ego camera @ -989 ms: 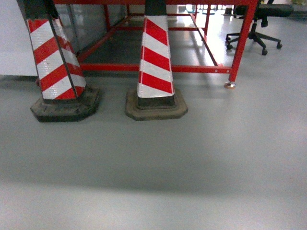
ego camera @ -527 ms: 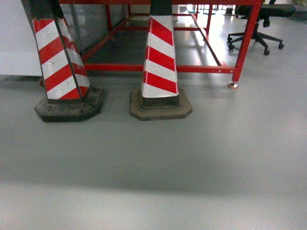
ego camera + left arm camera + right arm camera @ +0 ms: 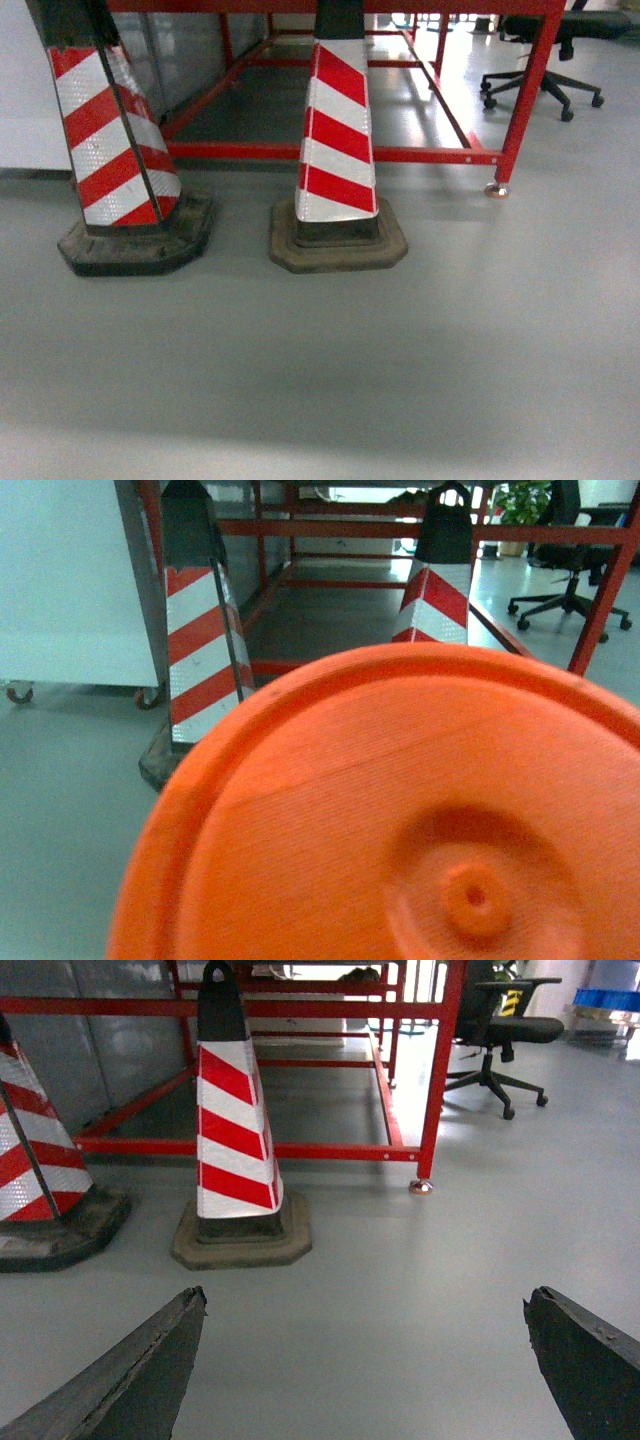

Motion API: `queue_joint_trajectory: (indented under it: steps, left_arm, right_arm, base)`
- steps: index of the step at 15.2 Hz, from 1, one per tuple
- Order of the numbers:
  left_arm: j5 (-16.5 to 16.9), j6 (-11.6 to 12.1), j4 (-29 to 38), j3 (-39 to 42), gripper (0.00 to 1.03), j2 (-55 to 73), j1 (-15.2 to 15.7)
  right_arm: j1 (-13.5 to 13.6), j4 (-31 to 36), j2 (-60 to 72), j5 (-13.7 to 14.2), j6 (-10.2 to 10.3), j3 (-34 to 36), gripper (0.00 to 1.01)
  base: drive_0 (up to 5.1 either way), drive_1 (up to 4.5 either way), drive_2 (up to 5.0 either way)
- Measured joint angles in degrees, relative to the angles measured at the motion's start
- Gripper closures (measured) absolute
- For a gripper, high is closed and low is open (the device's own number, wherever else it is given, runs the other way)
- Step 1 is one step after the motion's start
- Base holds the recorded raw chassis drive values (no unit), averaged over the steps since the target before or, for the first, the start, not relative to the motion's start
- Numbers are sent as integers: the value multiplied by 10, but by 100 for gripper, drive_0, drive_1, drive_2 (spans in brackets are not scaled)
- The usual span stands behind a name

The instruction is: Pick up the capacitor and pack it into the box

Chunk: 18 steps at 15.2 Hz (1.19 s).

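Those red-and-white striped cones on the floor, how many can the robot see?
2. One cone stands at the left of the head view; the other cone stands near the middle. Both are in front of the red frame. More could stand outside the pictures.

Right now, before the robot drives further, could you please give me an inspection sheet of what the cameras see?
Surface: grey floor, bare in front of the robot.
Job's things: an orange disc, likely the capacitor, held in the left gripper; no box.
Clutter: two red-and-white cones, left cone and right cone, standing apart on dark bases.
Grippers: right gripper open, empty; left gripper hidden behind the orange disc filling its wrist view.
Cables: nothing seen.
Surroundings: red frame behind the cones, office chair at far right.
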<state>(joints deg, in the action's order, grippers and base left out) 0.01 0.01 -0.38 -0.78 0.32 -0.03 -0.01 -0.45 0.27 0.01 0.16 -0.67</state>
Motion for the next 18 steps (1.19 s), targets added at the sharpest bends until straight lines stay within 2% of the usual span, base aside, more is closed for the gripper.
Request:
queue_joint_trajectory:
  steps: [18]
  left_arm:
    - [0, 0, 2, 0, 59, 0, 0]
  right_arm:
    - [0, 1, 0, 0, 0, 0, 3]
  base:
    - [8, 413, -398]
